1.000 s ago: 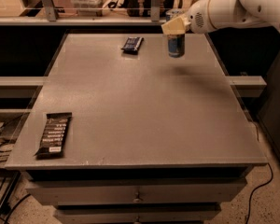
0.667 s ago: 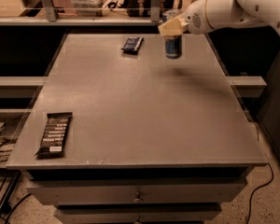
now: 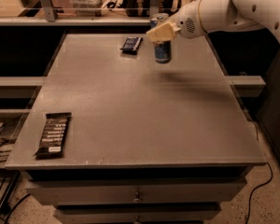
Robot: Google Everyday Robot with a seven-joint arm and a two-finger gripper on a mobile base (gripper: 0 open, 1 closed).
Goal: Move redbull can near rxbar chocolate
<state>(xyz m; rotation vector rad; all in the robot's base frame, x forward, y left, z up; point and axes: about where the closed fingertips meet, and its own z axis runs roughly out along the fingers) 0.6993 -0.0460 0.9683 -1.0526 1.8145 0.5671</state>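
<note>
Far right, the tan gripper (image 3: 159,33) clamps the slim blue-and-silver can (image 3: 162,53) — carry it upright and low to the long black wrapped bar (image 3: 53,134), near left.

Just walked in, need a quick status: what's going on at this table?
The robot arm's gripper is shut on the redbull can at the far side of the table, just right of a small dark wrapped bar. The rxbar chocolate lies flat at the near-left corner, well away from the can. The can is grasped, but it has not yet been brought across to the rxbar.
</note>
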